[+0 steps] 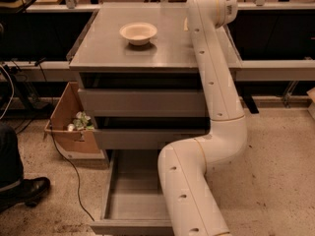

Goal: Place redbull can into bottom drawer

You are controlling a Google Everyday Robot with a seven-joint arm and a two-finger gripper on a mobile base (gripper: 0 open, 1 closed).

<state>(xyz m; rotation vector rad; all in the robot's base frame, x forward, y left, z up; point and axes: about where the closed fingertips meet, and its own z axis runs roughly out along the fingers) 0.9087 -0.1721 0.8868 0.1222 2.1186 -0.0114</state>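
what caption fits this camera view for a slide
Arm reaches over the cabinet top, gripper hidden behind its wrist; bowl on top, bottom drawer open.

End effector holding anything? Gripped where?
Cannot tell: the end effector is hidden behind the arm at the far right of the cabinet top; no redbull can visible.

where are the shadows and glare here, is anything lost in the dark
Camera view: the bowl throws a soft shadow toward the camera on the faintly glossy cabinet top; the open bottom drawer is dim but readable; beneath the rear bench it goes black; the gripper is hidden behind the arm's far end.
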